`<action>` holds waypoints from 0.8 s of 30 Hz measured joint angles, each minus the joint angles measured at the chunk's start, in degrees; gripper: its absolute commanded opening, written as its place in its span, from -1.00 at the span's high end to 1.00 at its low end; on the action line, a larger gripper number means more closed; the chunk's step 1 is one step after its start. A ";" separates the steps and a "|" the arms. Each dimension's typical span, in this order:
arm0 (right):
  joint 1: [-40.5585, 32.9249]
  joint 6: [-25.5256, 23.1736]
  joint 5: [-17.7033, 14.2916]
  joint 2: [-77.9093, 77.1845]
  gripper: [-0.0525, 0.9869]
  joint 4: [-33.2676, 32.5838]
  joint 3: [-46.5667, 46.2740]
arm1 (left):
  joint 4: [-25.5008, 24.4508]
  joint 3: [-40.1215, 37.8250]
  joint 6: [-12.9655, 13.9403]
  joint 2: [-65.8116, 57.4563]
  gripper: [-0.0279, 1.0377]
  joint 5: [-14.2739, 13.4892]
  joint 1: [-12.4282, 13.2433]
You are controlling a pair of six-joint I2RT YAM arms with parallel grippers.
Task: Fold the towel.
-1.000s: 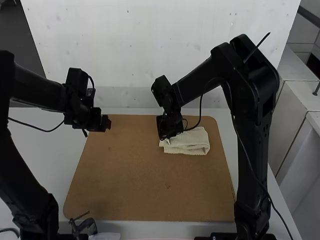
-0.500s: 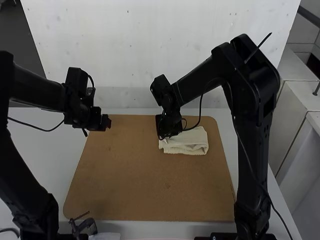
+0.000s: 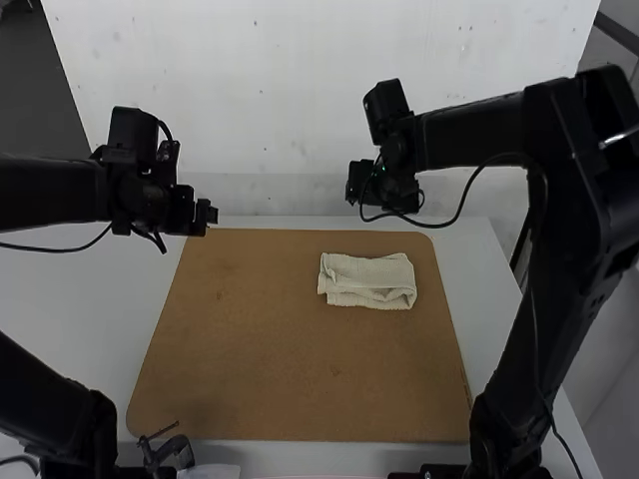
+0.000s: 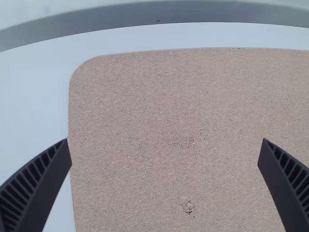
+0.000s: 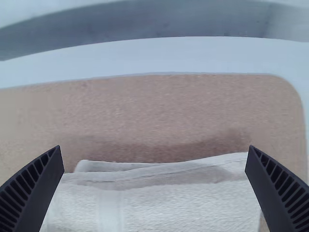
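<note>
The towel (image 3: pixel 367 283) lies on the brown board (image 3: pixel 270 349), right of its middle and nearer the far edge than the near one; it is folded into a small, rumpled oblong, longer from side to side than front to back, with creases running across it and layers showing along its near edge; in the right wrist view the edges of two or more layers lie loosely over one another, a shallow fold sagging between them.

The right gripper (image 3: pixel 357 184) is up beyond the towel and apart from it, seen against the wall (image 3: pixel 290 90) and the far edge of the white table (image 3: pixel 90 329); in its own wrist view the right gripper (image 5: pixel 154 152) has its fingers spread wide, with nothing held between them; the left gripper (image 3: pixel 206 216) is near the board's far left corner, well apart from the towel; its wrist view shows the left gripper (image 4: pixel 165 146) wide too, nothing in its grasp, with bare board in sight between its ribbed black fingers (image 4: pixel 36 186); a small dark clamp (image 3: pixel 168 451) is at the board's near left edge.
</note>
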State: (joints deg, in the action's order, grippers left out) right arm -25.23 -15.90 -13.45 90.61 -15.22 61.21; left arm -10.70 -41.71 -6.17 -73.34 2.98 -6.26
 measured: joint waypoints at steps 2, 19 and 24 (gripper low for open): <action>1.99 1.05 0.09 -2.19 -0.96 1.97 -3.10 | -0.17 0.33 0.31 1.14 -0.93 0.04 0.00; 19.65 10.29 4.07 -26.95 -0.96 15.34 -25.40 | -5.49 2.64 2.67 18.75 -0.93 0.00 3.80; 21.53 11.72 5.07 -31.89 -0.96 17.29 -29.66 | -10.10 2.64 3.82 25.97 -0.93 -0.17 6.45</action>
State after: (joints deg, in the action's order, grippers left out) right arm -3.70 -4.19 -8.38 58.72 2.07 31.55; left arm -20.80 -39.07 -2.35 -47.37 2.81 0.19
